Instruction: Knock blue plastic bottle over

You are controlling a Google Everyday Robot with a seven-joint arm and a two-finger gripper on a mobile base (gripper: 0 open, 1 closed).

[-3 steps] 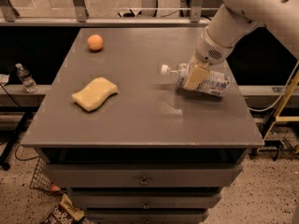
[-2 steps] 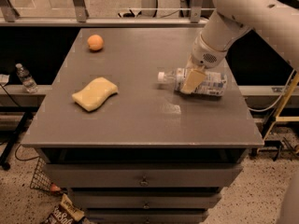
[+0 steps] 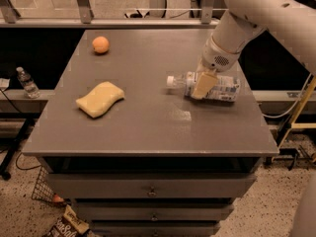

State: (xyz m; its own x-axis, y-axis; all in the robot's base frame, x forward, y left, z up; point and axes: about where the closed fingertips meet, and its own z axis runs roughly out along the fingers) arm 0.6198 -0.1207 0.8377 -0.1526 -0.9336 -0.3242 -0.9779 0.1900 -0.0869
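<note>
The blue plastic bottle (image 3: 217,86) lies on its side on the right part of the grey table (image 3: 148,127), its white cap (image 3: 170,81) pointing left. My gripper (image 3: 202,85) hangs from the white arm coming in from the upper right and sits right over the bottle's middle, its tan fingers (image 3: 203,84) in front of the bottle's body. The part of the bottle behind the fingers is hidden.
A yellow sponge (image 3: 100,98) lies left of centre on the table. An orange ball (image 3: 100,44) sits at the far left. A small clear bottle (image 3: 27,82) stands on a ledge beyond the table's left edge. Drawers are below the front edge.
The bottle has slid and turned a little to the left on the table, lying flatter. My gripper has moved slightly left with it.
</note>
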